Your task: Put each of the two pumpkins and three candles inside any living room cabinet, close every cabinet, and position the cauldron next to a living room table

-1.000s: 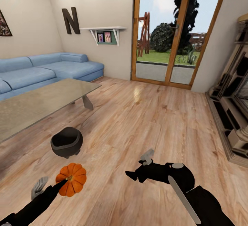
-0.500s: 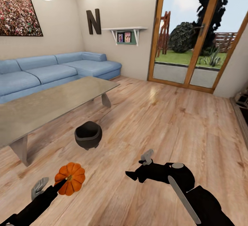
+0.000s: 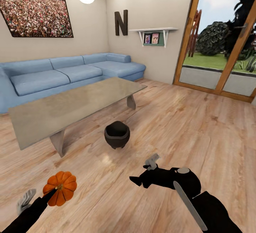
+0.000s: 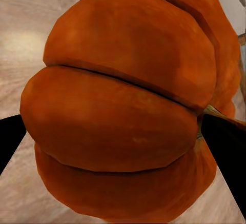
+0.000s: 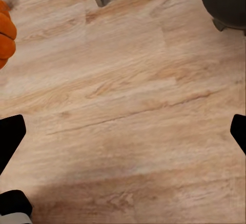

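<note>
**Pumpkin held above the floor, cauldron beside the table**

Pumpkin (image 3: pixel 59 193) sits clamped in the left end effector (image 3: pixel 53 194) at 7 o'clock in the head view, above the wood floor (image 3: pixel 199 133). The right end effector (image 3: pixel 142 176) stands spread apart, holding nothing. The cauldron (image 3: pixel 116 134) rests on the floor just beside the grey table (image 3: pixel 71 108), with the blue sofa (image 3: pixel 53 76) at 10 o'clock.

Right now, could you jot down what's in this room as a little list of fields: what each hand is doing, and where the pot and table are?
left gripper: shut on the pumpkin, held above the floor
right gripper: open, holding nothing
cauldron: upright on the wood floor, beside the table
table: low, grey top, in front of the blue sofa
</note>
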Tool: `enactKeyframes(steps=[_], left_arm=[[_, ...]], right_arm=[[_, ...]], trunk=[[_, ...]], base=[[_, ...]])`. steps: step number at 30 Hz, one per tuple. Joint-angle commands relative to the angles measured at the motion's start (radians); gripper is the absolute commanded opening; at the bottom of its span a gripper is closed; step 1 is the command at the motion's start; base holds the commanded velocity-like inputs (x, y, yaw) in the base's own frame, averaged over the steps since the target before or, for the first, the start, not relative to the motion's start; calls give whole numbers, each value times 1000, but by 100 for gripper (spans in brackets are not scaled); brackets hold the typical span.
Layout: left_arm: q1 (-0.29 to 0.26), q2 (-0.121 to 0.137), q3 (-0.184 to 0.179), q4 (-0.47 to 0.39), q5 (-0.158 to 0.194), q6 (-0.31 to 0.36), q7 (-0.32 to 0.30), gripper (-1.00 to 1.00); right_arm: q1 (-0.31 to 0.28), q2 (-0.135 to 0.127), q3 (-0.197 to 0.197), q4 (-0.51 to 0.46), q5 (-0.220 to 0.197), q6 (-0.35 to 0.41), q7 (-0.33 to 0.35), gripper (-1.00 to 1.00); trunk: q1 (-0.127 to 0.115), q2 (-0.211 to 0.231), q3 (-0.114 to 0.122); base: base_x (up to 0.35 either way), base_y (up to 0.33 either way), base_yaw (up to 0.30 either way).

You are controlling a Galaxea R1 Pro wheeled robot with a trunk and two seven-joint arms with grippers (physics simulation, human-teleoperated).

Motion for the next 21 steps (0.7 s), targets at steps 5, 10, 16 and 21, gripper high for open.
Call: enactKeyframes(steps=[5,10,16,21], left_arm=[[1,-2,4,1,9,2,2,-100],[5,-2,7,0,9,2,2,-100],[20,-3,47,-1,13,2,1,-100],[22,-4,52,-1,13,0,-7,-100]], right_arm=[[-2,2,-2,0,-4,4,-8,100],[-6,132,-18,78,-12,10,-57,100],[-3,209,-162,161,-112,7,-79,100],[-8,212,-175,354,-287,-34,-70,100]], trunk=[[0,0,0],[0,0,0],[0,0,0],[0,0,0]], base=[[-92,316,281],[-91,317,281],[-78,317,281],[-11,330,281]])
